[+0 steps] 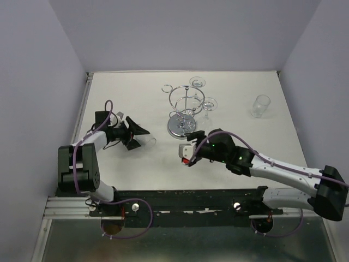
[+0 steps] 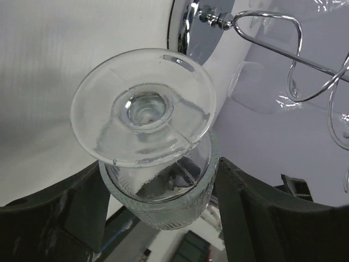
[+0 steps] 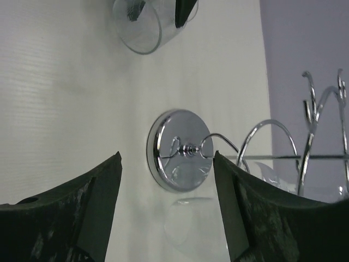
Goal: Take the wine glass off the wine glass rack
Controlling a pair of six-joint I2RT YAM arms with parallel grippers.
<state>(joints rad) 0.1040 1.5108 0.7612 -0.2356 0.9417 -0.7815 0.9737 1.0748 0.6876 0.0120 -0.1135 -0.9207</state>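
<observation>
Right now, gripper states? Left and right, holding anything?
Left gripper: closed on a wine glass, gripped by its bowl.
Right gripper: open, holding nothing.

High overview; wrist close-ups sharing the rack [image 3: 180, 164]

White bench [image 1: 125, 98], matte, evenly lit, soft shadows only. Pale lavender-grey walls close it in on three sides: left wall [image 1: 38, 65], back wall [image 1: 185, 33], right wall [image 1: 322, 54]. Aluminium rail [image 1: 60, 206] runs along the near edge. Grey floor [image 1: 191, 243] lies below.
</observation>
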